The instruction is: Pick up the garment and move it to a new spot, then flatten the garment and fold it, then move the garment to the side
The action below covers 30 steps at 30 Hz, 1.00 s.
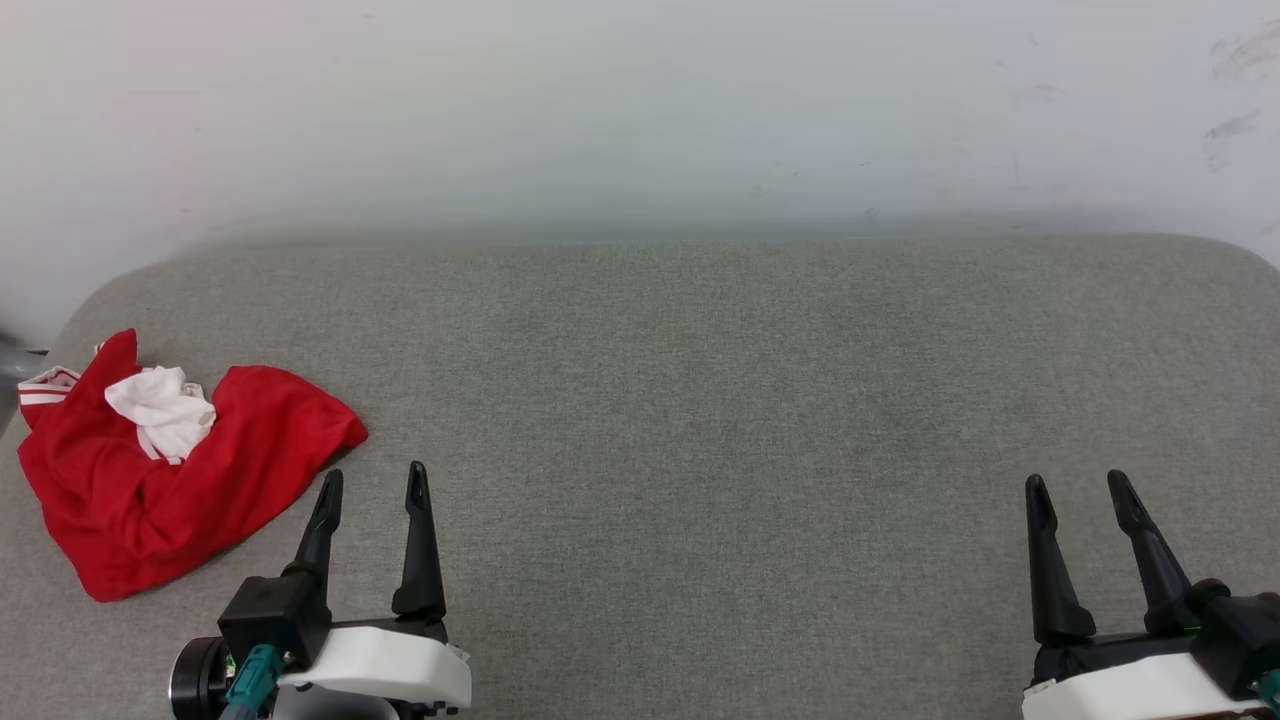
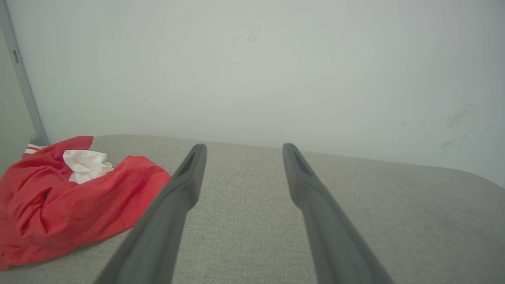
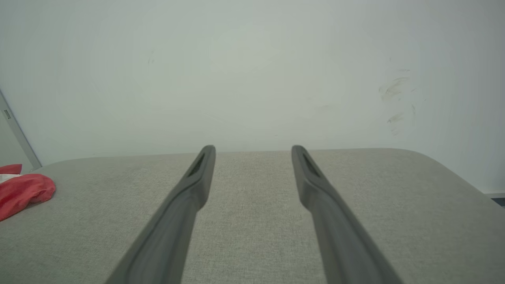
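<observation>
The garment (image 1: 170, 470) is a crumpled red T-shirt with a bunched white sleeve on top and striped trim at its far left edge, lying in a heap at the left end of the grey surface. The left wrist view shows the garment (image 2: 71, 201) left of my fingers. The right wrist view catches an edge of the garment (image 3: 21, 191) far to the left. My left gripper (image 1: 375, 480) stands open just right of the heap, not touching it, nothing between its fingers. My right gripper (image 1: 1080, 485) is open and empty at the lower right, far from the cloth.
The grey fabric-covered surface (image 1: 700, 420) has rounded far corners and butts against a pale wall (image 1: 640, 110). A grey upright post (image 2: 19, 79) stands at the far left by the wall.
</observation>
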Motion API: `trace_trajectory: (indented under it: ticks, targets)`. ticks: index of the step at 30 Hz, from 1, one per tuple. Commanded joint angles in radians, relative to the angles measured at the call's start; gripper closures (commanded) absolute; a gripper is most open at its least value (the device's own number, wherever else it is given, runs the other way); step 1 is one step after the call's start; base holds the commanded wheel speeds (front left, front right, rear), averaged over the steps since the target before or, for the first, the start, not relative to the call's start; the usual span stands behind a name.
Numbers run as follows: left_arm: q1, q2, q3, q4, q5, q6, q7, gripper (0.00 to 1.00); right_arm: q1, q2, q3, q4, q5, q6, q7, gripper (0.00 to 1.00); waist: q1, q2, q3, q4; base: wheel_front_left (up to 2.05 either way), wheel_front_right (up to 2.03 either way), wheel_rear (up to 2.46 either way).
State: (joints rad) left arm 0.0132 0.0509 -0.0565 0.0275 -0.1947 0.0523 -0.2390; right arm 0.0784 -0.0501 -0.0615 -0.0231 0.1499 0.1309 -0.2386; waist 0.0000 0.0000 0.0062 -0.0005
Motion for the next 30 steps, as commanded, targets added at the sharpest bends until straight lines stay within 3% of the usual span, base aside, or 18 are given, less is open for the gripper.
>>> trace_trajectory:
  ticks: [1,12,30]
  targets:
    - [0.010,-0.001,-0.003,-0.001,0.018,-0.005,-0.008,0.00,0.008,0.000,0.004,0.000,-0.012,0.000,-0.009,0.00,0.0000,0.0000,0.000,0.000,0.00,0.00,0.00]
    - [0.021,-0.001,-0.006,0.015,0.020,-0.021,-0.028,0.00,0.027,0.000,0.022,0.007,-0.039,0.000,-0.028,0.00,0.0000,0.0000,-0.003,0.002,0.00,0.00,0.00]
    - [0.017,-0.001,-0.003,0.058,-0.012,-0.032,-0.027,0.00,0.026,0.000,0.024,0.032,0.026,0.000,-0.027,0.00,0.0000,0.0000,-0.002,0.007,0.00,0.00,0.00]
